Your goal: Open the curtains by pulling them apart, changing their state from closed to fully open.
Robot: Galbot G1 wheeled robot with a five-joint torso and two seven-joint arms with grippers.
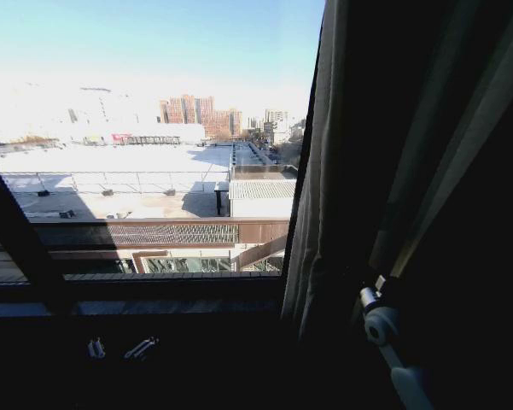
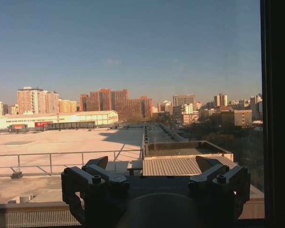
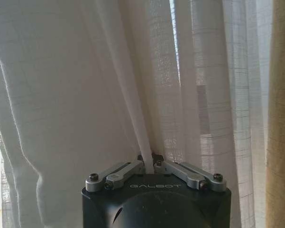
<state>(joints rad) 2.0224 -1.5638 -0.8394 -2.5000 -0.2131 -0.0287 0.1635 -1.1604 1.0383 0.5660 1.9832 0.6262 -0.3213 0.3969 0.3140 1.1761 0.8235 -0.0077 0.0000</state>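
Sunlit rooftops fill the bare window [image 1: 145,171]. Bunched at its right edge, the sheer curtain [image 3: 85,85] has one pleat pinched in the right gripper [image 3: 149,159]; the left gripper [image 2: 154,168] gapes empty.

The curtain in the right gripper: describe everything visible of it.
The curtain is a sheer white woven fabric with a fine grid texture, hanging in long vertical pleats with daylight glowing through. The right gripper is shut on one pinched fold of it, and the cloth fans upward from that pinch. From the head camera it hangs gathered at the right edge of the window, looking dark against the bright view, with the glass to its left uncovered. Its top and bottom ends are out of frame.
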